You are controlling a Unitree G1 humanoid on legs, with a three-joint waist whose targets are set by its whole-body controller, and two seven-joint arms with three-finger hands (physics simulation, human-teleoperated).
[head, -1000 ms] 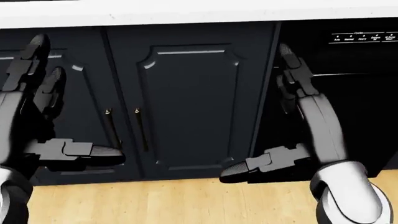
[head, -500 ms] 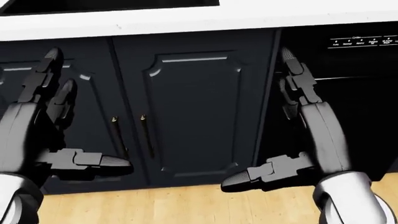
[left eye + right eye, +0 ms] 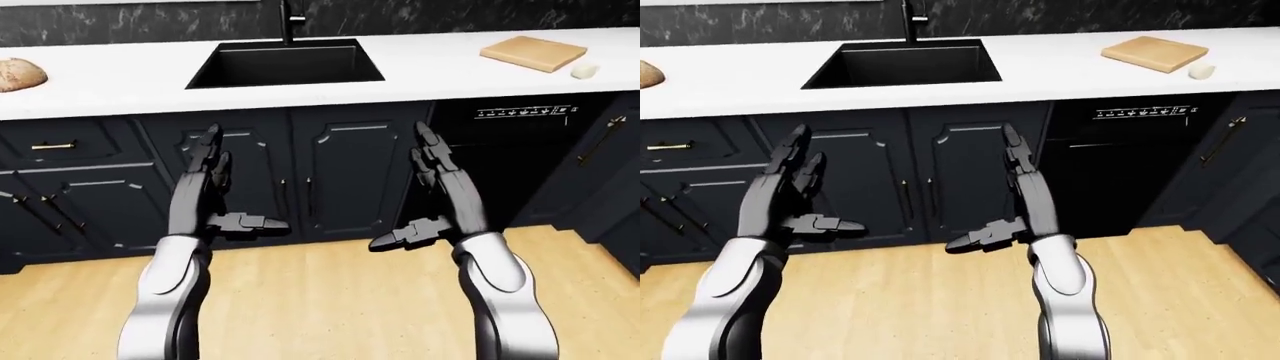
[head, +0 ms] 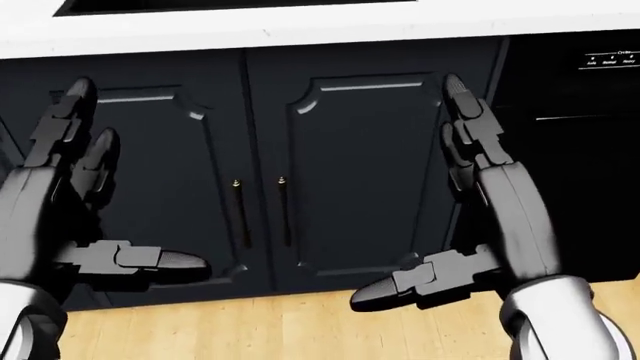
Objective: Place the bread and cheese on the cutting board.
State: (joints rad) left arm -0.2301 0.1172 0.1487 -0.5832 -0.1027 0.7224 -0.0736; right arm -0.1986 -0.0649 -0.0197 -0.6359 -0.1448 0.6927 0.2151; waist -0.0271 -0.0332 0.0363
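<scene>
Both hands were released and empty, held up before the cabinets with palms facing each other. Left hand [image 3: 205,187] had its fingers stretched upward and its thumb jutting toward the view's centre; right hand [image 3: 440,191] mirrored it, fingers up and thumb pointing inward.

White counter [image 3: 120,79] spanned the top of both eye views, while the head view caught only a thin strip of its edge along the top. Below it ran the dark cabinet doors [image 4: 350,172], which filled most of the head view along with the two hands. Wooden floor [image 3: 330,300] covered the lower part of the eye views and appeared in the head view only as a narrow band at the bottom. A black dishwasher [image 3: 510,157] stood right of the doors; the head view showed just its control strip and part of its front at the right edge. Black sink [image 3: 285,64] sat sunk in the counter at centre top, with a dark faucet [image 3: 290,19] above it.

Only the eye views showed the task's things. Cutting board [image 3: 533,53] lay on the counter at upper right, bare on top. Bread [image 3: 20,74] rested on the counter at the far left edge, well apart from the board. Cheese [image 3: 584,71], a small pale lump, lay just beside the board's right corner, on the counter.
</scene>
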